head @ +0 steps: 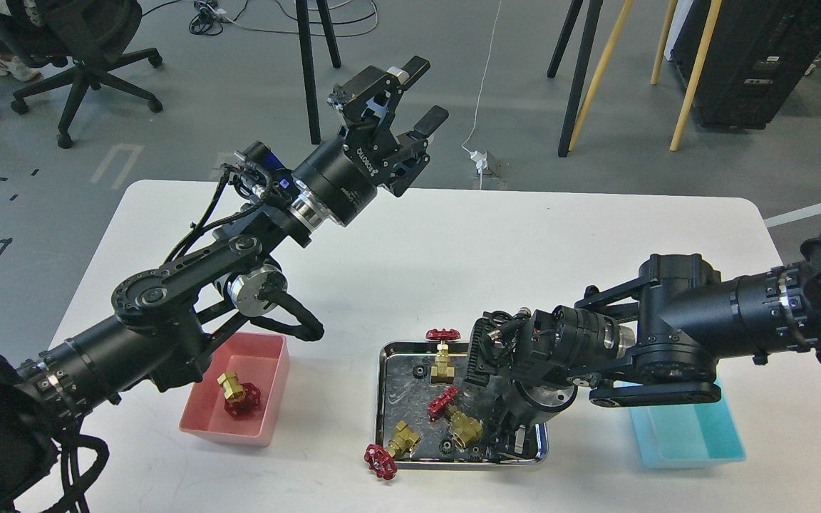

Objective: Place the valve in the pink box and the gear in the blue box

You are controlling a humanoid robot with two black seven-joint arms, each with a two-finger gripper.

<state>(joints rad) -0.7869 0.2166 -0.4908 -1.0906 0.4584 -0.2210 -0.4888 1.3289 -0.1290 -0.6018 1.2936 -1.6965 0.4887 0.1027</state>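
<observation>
One valve (238, 394) lies in the pink box (200, 413) — left hand (421, 96) spread high, right hand's (499, 434) state unreadable over the tray (382, 406).

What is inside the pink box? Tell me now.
One valve lies inside the pink box, brass body with its dark-red handwheel toward the front. The rest of the visible floor is bare. The left arm covers the box's back-left corner, so that part cannot be checked.

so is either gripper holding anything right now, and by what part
The left gripper is open and empty, raised above the table. The right gripper points down into the silver tray, its fingers hidden by its own wrist, so any hold cannot be told.
</observation>
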